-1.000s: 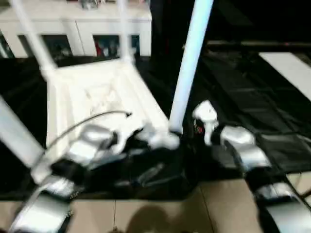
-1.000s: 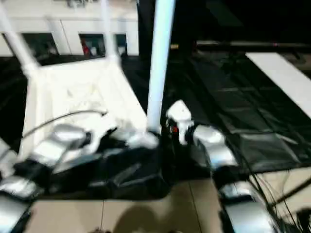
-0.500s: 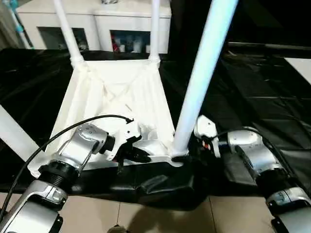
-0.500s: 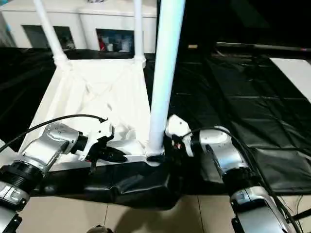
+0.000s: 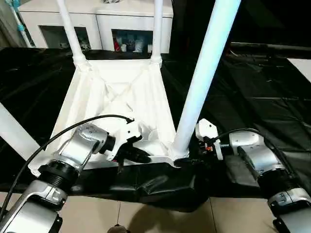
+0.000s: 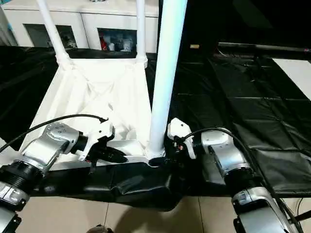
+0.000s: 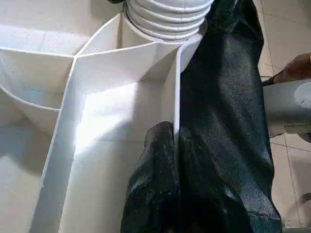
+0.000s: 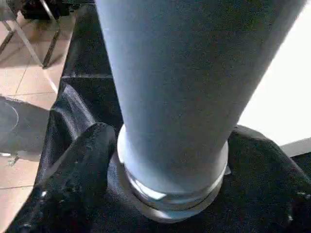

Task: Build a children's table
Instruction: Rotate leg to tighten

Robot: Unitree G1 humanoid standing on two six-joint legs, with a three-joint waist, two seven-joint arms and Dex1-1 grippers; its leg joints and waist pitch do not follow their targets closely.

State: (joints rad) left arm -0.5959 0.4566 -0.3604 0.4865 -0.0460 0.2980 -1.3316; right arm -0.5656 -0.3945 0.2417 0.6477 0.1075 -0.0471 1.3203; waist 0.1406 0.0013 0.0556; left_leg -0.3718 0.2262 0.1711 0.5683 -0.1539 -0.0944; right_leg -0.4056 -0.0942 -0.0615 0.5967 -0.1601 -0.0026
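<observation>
The children's table (image 5: 119,97) lay upside down on a black sheet (image 5: 252,92), ribbed underside up, with legs standing up out of its corner sockets. Landmark: the near-right leg (image 5: 206,73), a long white tube seated in the corner socket closest to the robot's right arm. Two more legs (image 5: 70,31) rose from the far corners, in front of a white cabinet (image 5: 97,22); a fourth leg crossed the picture edge at the near-left corner.

The left gripper (image 5: 138,155) sat just left of the near-right leg, on the table's near edge. In the left wrist view its black fingers (image 7: 155,189) were pinched together on the thin rim wall of the table (image 7: 121,121), one inside, one outside against the sheet.

The right gripper (image 6: 167,150) was at the base of the near-right leg, on its right side. In the right wrist view one black finger (image 8: 73,179) pressed beside the leg's foot (image 8: 180,97) where it entered the socket, and the other finger lay on the opposite side, so the fingers straddled the leg; whether they squeezed it, cannot tell.

Tan floor tiles (image 5: 160,218) showed nearer the robot than the leg.
</observation>
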